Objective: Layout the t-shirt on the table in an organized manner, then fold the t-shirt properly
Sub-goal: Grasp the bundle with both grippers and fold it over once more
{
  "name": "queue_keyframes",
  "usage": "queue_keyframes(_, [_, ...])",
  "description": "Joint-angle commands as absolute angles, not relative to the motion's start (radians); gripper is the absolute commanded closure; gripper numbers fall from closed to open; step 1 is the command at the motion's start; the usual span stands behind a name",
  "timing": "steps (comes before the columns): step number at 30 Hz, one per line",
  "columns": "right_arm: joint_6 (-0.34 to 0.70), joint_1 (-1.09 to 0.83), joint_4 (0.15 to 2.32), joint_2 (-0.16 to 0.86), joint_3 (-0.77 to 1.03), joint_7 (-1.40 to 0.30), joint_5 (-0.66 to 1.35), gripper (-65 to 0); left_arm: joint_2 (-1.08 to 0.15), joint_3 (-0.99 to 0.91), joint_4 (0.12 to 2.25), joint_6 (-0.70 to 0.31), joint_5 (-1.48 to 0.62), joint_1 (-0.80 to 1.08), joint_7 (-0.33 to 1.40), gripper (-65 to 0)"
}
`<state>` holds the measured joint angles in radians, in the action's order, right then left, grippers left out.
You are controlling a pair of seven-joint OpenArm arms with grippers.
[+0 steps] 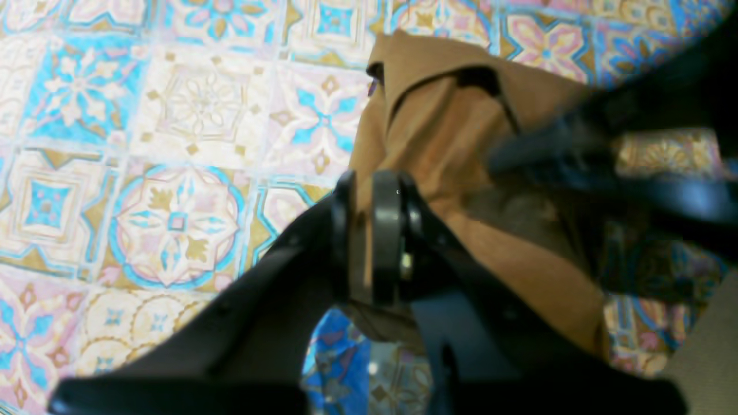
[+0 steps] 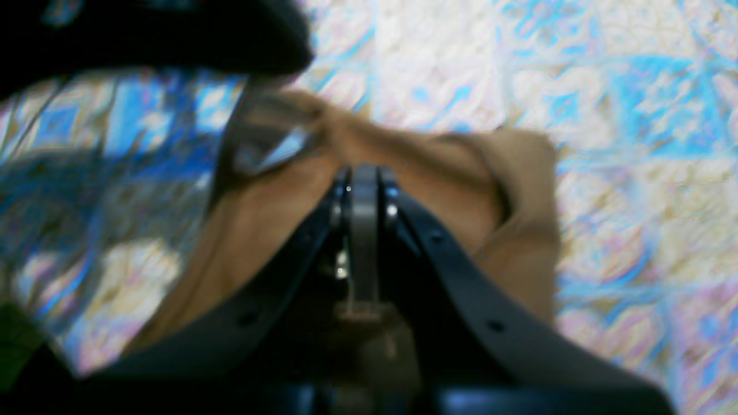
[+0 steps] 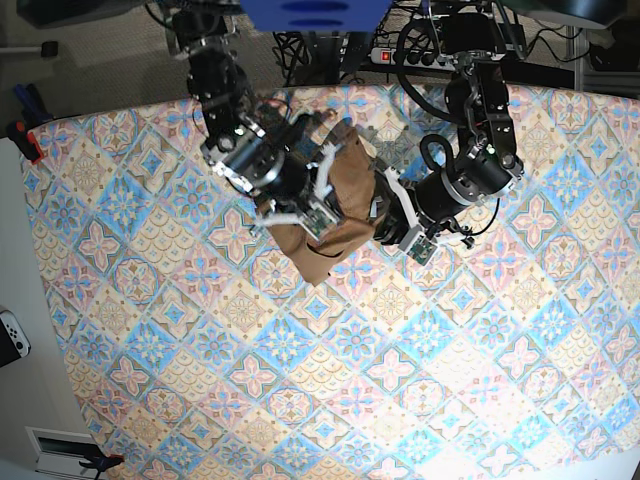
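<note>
Both end effectors, left and right, pinch the bunched t-shirt above the table.

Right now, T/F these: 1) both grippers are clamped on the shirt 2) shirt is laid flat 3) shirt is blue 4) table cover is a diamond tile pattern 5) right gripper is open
1) True: the left gripper and right gripper each pinch the t-shirt.
2) False: it hangs bunched between the arms.
3) False: it is tan brown.
4) True: the table has blue, pink and cream diamond tiles.
5) False: it is shut on cloth.
</note>
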<state>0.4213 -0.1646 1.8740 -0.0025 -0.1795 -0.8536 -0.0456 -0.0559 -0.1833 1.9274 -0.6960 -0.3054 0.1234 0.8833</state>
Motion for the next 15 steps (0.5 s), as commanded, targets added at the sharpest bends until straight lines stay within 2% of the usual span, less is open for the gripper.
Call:
queue_keyframes(1, [0.409, -0.157, 1.902, -0.004, -0.13, -0.831, -0.044, 0.0, -0.056, -0.18, 1.96, -0.698, -0.323, 0.113, 0.863, -2.0])
queue_keyframes(2, [0.409, -0.159, 1.905, -0.004, -0.091, -0.829, -0.044, 0.0, -0.056, -0.177, 1.965, -0.698, -0.323, 0.113, 0.863, -0.1])
queue_keyframes(7, [0.409, -0.16, 1.906, -0.03, 0.12, -0.829, -0.042, 0.0, -0.056, -0.045, 1.979, -0.698, -0.325, 0.113, 0.975, 0.0])
queue_keyframes(10, [0.409, -0.163, 1.906, -0.031, 0.186, -0.829, -0.042, 0.0, -0.061, 0.058, 1.975, -0.698, -0.302, 0.113, 0.997, 0.0])
queue_keyframes(15, [0.409, -0.166, 1.906, -0.031, 0.239, -0.829, -0.042, 0.0, -0.056, 0.251, 1.975, -0.698, -0.15, 0.111, 0.997, 0.0])
